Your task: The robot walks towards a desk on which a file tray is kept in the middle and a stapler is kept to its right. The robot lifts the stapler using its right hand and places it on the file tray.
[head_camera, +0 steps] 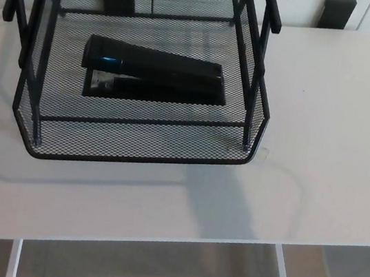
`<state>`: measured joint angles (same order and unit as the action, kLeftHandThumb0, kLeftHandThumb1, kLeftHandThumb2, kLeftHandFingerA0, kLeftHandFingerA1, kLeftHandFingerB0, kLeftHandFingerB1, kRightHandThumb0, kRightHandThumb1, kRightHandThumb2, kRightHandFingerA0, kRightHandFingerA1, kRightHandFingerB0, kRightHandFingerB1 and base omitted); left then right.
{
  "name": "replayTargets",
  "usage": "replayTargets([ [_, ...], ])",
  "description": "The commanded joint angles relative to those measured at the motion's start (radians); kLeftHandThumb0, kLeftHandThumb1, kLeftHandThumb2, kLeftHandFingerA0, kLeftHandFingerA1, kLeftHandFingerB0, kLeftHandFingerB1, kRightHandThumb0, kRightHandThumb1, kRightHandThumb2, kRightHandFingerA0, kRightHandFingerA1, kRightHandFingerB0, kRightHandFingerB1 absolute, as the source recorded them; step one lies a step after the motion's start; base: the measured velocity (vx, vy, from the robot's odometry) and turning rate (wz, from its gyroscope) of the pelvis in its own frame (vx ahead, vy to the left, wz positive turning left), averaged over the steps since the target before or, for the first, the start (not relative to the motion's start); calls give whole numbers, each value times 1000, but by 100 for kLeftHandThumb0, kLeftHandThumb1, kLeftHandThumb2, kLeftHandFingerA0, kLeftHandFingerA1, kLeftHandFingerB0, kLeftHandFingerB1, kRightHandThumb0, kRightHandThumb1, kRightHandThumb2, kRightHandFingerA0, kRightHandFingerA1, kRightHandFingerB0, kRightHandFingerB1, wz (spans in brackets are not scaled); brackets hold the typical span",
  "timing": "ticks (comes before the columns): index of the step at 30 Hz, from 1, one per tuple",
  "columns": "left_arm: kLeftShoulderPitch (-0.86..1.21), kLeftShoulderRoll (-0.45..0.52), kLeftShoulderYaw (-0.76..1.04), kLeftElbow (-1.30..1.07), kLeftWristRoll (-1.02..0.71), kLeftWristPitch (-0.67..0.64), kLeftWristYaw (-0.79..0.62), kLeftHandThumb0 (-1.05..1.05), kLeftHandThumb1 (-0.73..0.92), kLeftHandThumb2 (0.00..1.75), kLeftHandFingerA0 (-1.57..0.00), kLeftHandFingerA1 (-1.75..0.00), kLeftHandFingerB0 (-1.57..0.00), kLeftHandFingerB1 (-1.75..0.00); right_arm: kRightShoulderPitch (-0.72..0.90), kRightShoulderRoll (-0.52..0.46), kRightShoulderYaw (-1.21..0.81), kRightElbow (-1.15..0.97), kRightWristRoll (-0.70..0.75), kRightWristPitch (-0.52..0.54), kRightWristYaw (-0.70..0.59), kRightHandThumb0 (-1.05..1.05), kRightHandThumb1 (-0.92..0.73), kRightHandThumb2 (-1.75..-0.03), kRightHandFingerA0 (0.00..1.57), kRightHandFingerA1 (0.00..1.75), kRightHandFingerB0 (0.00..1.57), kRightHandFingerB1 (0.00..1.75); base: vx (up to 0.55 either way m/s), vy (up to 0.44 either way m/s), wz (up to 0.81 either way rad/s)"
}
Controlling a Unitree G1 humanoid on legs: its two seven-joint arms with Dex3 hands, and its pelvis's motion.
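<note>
Illumination: bright, diffuse, cool. The file tray (pixel 134 152) casts soft, pale shadows on the white desk (pixel 339 134) in front of it and to its left. Stapler (pixel 153 74) inside the tray shows a faint bluish glint. Overall focus slightly soft.

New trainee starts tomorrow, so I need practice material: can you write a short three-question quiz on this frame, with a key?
1. True or false: the stapler lies flat inside the mesh tray.
2. The tray stands on: A) a white desk; B) a wooden floor; C) a chair.
3. Fill in: the stapler's colour is ___.
Key: 1 true; 2 A; 3 black.
</note>
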<state>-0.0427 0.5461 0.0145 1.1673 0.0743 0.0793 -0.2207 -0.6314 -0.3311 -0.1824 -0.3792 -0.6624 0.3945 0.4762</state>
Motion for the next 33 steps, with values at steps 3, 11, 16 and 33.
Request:
replayTargets([
  [3,15,24,43,3,-27,-31,-11,-58,59,130,-14,-73,0,-65,757,66,-738,413,429,-434,-194,-42,-31,-96,16,64,9,57,0,0,0],
  [11,42,29,50,-30,-32,-33,-17,-60,60,131,-8,-71,0,-65,808,67,-744,851,458,-528,-347,-81,-69,-52,3,112,9,90,0,0,0],
  [16,47,27,82,-21,-61,-20,-19,-60,59,130,-7,-71,0,-65,807,58,-757,976,487,-433,-310,-84,-68,-51,5,124,0,103,0,0,0],
  [33,45,38,58,-24,-13,-44,-16,-59,59,131,-9,-71,0,-66,728,21,-733,1198,548,-86,-156,-53,-52,-53,80,120,7,90,0,0,0],
])
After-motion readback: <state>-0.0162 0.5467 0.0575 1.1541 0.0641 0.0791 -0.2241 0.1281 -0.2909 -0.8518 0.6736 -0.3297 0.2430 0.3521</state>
